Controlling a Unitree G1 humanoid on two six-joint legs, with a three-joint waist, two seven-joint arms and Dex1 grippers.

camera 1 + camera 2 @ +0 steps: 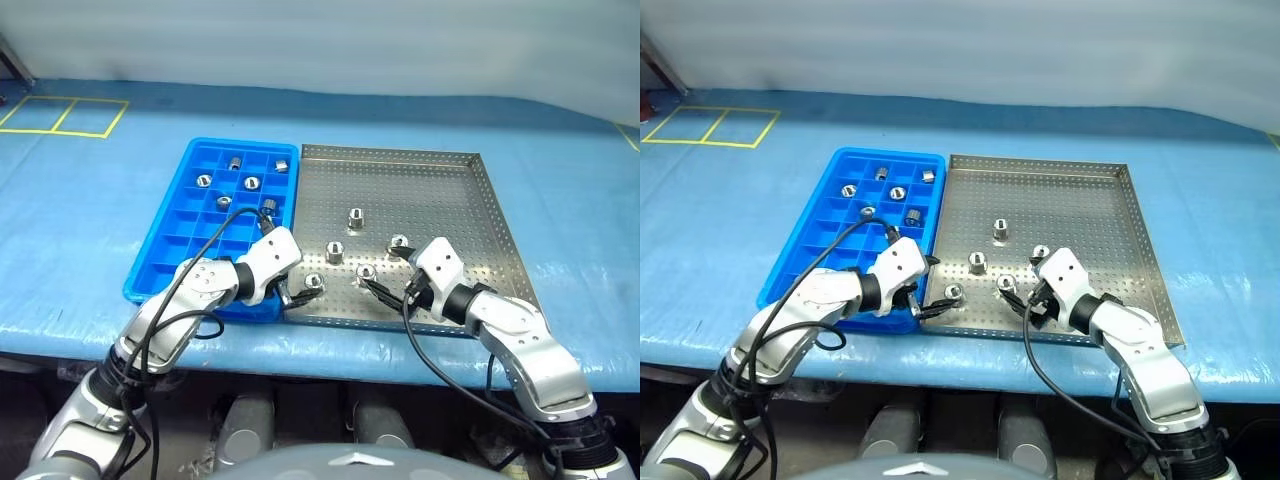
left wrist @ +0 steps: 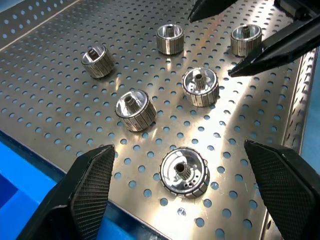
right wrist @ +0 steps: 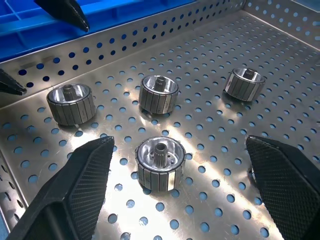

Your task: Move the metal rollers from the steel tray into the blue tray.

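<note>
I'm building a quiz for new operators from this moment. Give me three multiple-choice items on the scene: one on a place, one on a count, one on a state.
1. Where does the blue tray lie relative to the steel tray?
A. On the robot's left of it
B. On the robot's right of it
C. Stacked on top of it

2. How many metal rollers lie in the steel tray?
A. Two
B. Six
C. Nine

3. What is the state of the left gripper?
A. Shut on a roller
B. Open, holding nothing
C. Shut and empty

Answers:
1. A: the head views show the blue tray beside the steel tray's left rim.
2. B: the left wrist view shows six on the perforated floor.
3. B: its fingers stand wide apart on either side of the nearest roller, apart from it.
</note>
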